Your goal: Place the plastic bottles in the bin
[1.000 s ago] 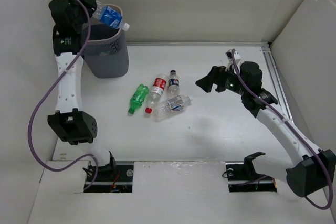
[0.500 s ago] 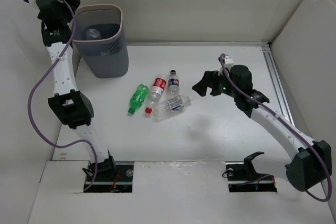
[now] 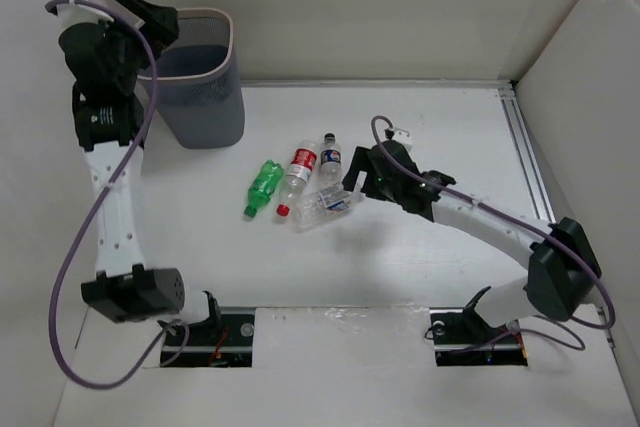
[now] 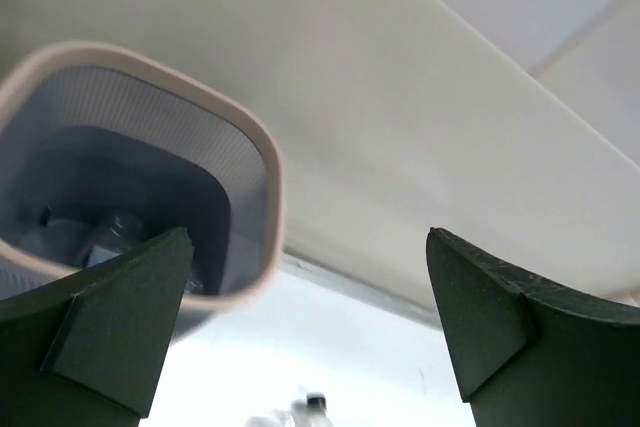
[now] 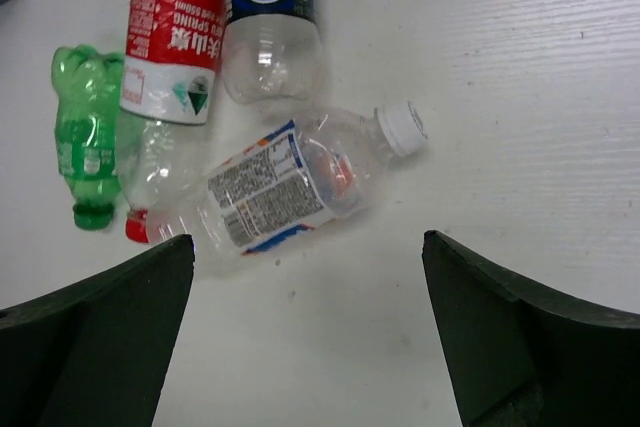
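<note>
Several plastic bottles lie together mid-table: a green one (image 3: pixel 264 187), a red-labelled one (image 3: pixel 298 175), a dark-labelled one (image 3: pixel 330 159) and a pale-labelled one (image 3: pixel 328 203). My right gripper (image 3: pixel 350 179) hangs open just right of them. In the right wrist view the pale-labelled bottle (image 5: pixel 290 187) lies ahead of my right gripper (image 5: pixel 308 337), with nothing between its fingers. The grey mesh bin (image 3: pixel 212 112) stands at the back left. My left gripper (image 3: pixel 158 19) is open and empty at the bin's left rim. The left wrist view shows the bin's rim (image 4: pixel 262 162) and a clear bottle (image 4: pixel 110 237) inside.
White walls close in the table at the back, left and right. A metal rail (image 3: pixel 528 157) runs along the right edge. Both arm bases sit at the near edge.
My left gripper let go of the blue-labelled bottle, which dropped into the bin, then opened and drew back to the bin's left. My right arm swung left and lower toward the bottles.
</note>
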You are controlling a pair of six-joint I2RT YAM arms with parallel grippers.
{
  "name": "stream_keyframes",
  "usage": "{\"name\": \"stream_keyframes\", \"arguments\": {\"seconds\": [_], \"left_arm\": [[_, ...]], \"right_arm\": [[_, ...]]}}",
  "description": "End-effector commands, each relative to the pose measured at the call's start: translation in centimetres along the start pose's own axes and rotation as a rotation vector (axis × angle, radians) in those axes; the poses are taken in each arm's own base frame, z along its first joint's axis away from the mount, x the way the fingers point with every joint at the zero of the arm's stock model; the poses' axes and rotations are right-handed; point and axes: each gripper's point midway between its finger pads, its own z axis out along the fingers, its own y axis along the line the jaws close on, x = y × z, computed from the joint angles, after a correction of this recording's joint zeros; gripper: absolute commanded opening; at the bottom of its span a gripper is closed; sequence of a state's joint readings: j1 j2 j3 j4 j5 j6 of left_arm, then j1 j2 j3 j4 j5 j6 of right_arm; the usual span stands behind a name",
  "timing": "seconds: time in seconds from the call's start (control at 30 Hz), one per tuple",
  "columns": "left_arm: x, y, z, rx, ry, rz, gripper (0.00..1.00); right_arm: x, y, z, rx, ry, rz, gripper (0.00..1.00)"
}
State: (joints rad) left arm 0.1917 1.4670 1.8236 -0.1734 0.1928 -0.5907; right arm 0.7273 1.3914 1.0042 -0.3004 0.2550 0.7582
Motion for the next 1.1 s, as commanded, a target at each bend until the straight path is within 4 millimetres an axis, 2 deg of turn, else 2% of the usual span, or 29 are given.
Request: {"name": "stream_keyframes", "arguments": {"seconds": [0.0,0.03,0.13,0.17,0.23,0.27,0.4,0.47,0.67,0.7,0.77,0.8,0.83,0.9,0.93,1.03,1.07], "left_arm": [[1.0,-3.0,-4.3,0.129,0.018,0.043,1.0],[3.4,-2.0,-4.6,0.122,0.068,0.034,1.0],[5.1,-2.3,-7.1,0.168,0.101,0.035,1.0],[5.4,-2.3,-7.5,0.177,0.109,0.045,1.0],[5.6,-2.4,-8.7,0.182,0.118,0.065,1.0],[5.9,-2.3,-9.0,0.185,0.13,0.075,1.0],[7.1,-1.6,-10.1,0.17,0.151,0.078,1.0],[7.0,-2.0,-10.7,0.192,0.138,0.084,1.0],[8.7,-1.2,-10.6,0.195,0.188,0.073,1.0],[8.7,-1.5,-10.6,0.209,0.186,0.076,1.0],[9.7,-0.6,-10.4,0.192,0.21,0.068,1.0],[9.4,-1.1,-10.7,0.212,0.197,0.073,1.0],[9.8,-0.8,-10.6,0.206,0.207,0.07,1.0],[9.9,-0.9,-10.7,0.215,0.212,0.079,1.0],[9.9,-0.9,-10.7,0.216,0.212,0.079,1.0],[10.1,-1.0,-11.0,0.224,0.216,0.079,1.0],[9.8,-1.2,-11.3,0.229,0.209,0.082,1.0]], "right_arm": [[-2.9,2.6,1.0,0.036,-0.079,0.127,1.0],[-1.6,1.5,2.4,0.11,-0.039,0.136,1.0],[-1.1,2.1,3.9,0.145,-0.017,0.157,1.0],[0.0,1.4,5.0,0.176,0.007,0.153,1.0],[-0.1,1.9,5.7,0.177,0.006,0.171,1.0],[0.7,1.3,6.3,0.206,0.027,0.17,1.0],[1.9,0.9,6.8,0.225,0.046,0.187,1.0],[2.4,0.8,7.5,0.234,0.051,0.192,1.0],[5.1,-1.1,9.7,0.319,0.11,0.173,0.99],[5.5,-1.5,9.6,0.327,0.116,0.169,0.99],[5.7,-1.5,10.0,0.329,0.115,0.179,0.99],[6.1,-1.9,10.0,0.338,0.121,0.175,0.99],[6.8,-2.6,10.1,0.358,0.132,0.18,0.97],[6.9,-3.2,9.5,0.374,0.127,0.188,0.96],[7.6,-4.1,9.1,0.393,0.137,0.193,0.93],[7.1,-4.6,7.9,0.388,0.105,0.209,0.84],[7.6,-5.3,7.6,0.401,0.112,0.211,0.76]]}}
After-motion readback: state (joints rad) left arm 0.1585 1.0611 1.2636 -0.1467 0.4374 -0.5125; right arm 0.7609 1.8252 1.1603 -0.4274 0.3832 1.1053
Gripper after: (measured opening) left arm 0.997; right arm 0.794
